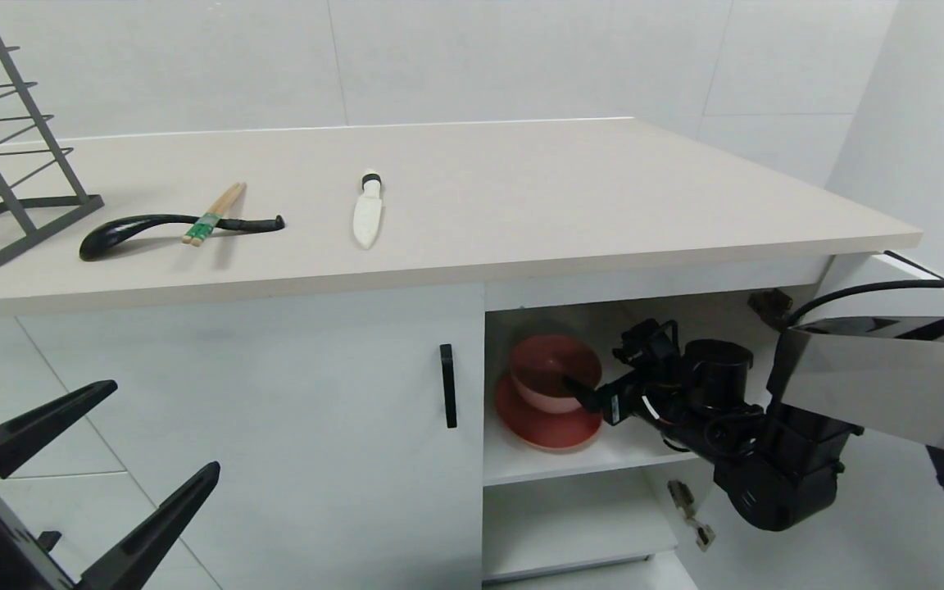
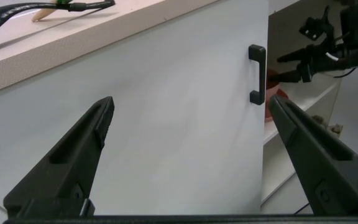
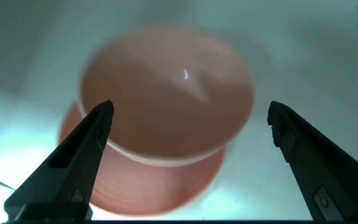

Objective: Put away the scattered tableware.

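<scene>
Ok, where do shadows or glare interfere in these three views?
Head view: the open cupboard is shaded, dimming the round red bowl; the curved black ladle casts a soft shadow on the beige countertop. Right wrist view: one small glint inside the bowl. Left wrist view: the white cupboard door is evenly lit, no glare.

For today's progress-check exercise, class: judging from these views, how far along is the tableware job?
Done: the pink bowl sits on the red plate on the cupboard shelf. In hand: nothing; the right gripper is open at the bowl, the left gripper open and empty. Left: black ladle, chopsticks and white knife lie on the counter.
</scene>
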